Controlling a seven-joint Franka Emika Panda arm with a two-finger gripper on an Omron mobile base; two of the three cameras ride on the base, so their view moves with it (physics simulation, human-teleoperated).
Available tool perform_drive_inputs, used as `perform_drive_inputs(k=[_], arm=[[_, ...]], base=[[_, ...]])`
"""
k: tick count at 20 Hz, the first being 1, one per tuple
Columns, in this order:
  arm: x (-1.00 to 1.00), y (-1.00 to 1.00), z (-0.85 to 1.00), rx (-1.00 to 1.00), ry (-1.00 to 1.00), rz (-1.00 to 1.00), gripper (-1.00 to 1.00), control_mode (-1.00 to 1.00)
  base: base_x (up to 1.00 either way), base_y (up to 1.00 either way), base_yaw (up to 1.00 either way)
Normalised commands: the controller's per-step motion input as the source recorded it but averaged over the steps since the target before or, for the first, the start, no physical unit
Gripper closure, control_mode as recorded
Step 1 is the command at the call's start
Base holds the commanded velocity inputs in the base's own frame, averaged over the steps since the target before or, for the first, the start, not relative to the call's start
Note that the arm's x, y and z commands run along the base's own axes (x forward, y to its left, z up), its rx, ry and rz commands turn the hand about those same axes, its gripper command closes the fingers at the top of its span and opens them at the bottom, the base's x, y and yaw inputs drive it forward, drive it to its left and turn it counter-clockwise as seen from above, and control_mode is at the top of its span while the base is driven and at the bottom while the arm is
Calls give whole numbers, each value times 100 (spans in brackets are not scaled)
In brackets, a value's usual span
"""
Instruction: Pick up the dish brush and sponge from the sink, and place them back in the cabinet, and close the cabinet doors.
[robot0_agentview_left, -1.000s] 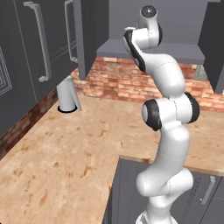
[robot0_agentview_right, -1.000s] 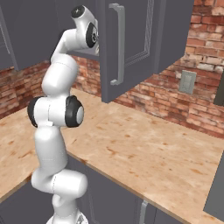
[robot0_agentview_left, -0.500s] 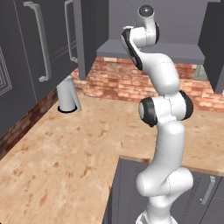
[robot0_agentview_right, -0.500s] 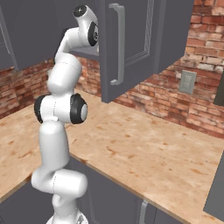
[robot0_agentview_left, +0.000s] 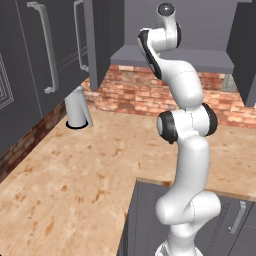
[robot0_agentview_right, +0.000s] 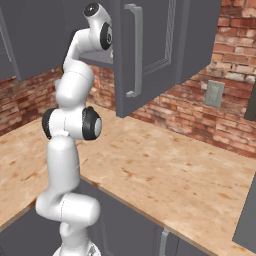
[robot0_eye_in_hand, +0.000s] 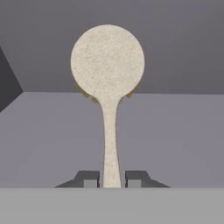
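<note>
The cream dish brush (robot0_eye_in_hand: 107, 65) has its round head pointing away from me and its thin handle running down between my finger tips. My gripper (robot0_eye_in_hand: 111, 179) is shut on that handle. The brush hangs just above the grey inner shelf (robot0_eye_in_hand: 175, 131) of the cabinet. In the left base view my arm reaches up into the open cabinet (robot0_agentview_left: 200, 55), between its two swung-out cabinet doors (robot0_agentview_left: 102, 40). The right base view has the near door (robot0_agentview_right: 150, 55) and its long silver handle (robot0_agentview_right: 134, 50) beside my hand. The sponge and the sink are out of view.
A beige speckled counter (robot0_agentview_left: 90, 165) runs below the cabinet, backed by a red brick wall (robot0_agentview_left: 135, 95). A grey cylinder (robot0_agentview_left: 77, 107) stands at the back left of the counter. A wall outlet (robot0_agentview_right: 214, 94) sits on the bricks to the right.
My arm has straightened a little, carrying the hand slightly further up and into the cabinet. The brush stays in my grip.
</note>
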Motion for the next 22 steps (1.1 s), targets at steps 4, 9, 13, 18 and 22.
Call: perform_drive_inputs(k=[4, 9, 13, 18, 22], arm=[[0, 0, 0, 0, 0, 0, 100, -100], [0, 0, 0, 0, 0, 0, 100, -100], [0, 0, 0, 0, 0, 0, 100, -100], [0, 0, 0, 0, 0, 0, -100, -100], [0, 0, 0, 0, 0, 0, -100, -100]], base=[[0, 0, 0], [0, 0, 0], [0, 0, 0], [0, 0, 0], [0, 0, 0]])
